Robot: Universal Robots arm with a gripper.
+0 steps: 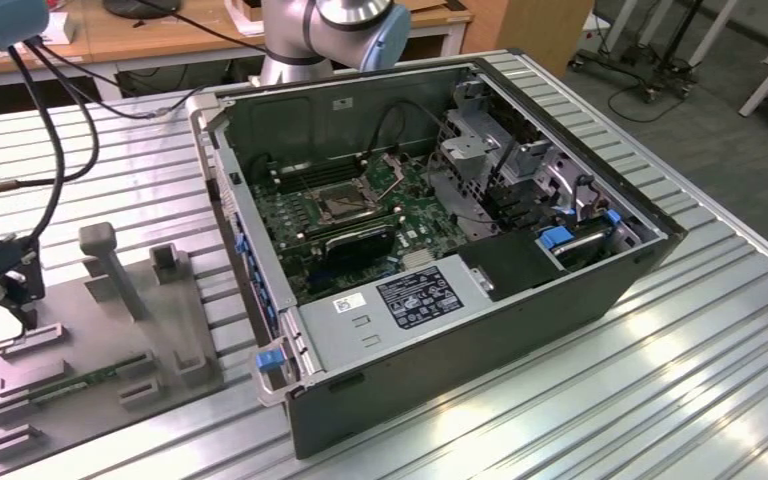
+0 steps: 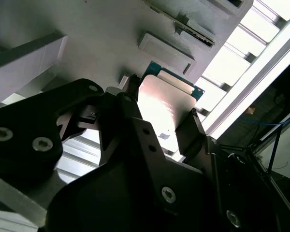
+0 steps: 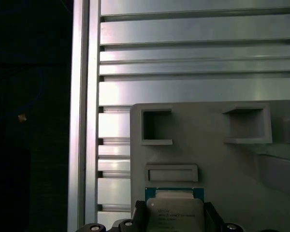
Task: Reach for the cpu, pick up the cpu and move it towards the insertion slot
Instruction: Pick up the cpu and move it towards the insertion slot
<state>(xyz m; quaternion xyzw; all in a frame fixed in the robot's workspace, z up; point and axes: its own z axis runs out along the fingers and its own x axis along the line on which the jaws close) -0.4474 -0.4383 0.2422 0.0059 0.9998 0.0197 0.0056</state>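
Gripper closed on the cpu, one finger against each of two opposite edges, likely so the pale top plate goes untouched and the chip sits square between the jaws. Chip is directly between the fingertips, over the grey tray; lifted or resting, cannot tell. Well apart from the gripper, the insertion slot faces up inside the open computer case, ready to take the chip flat.
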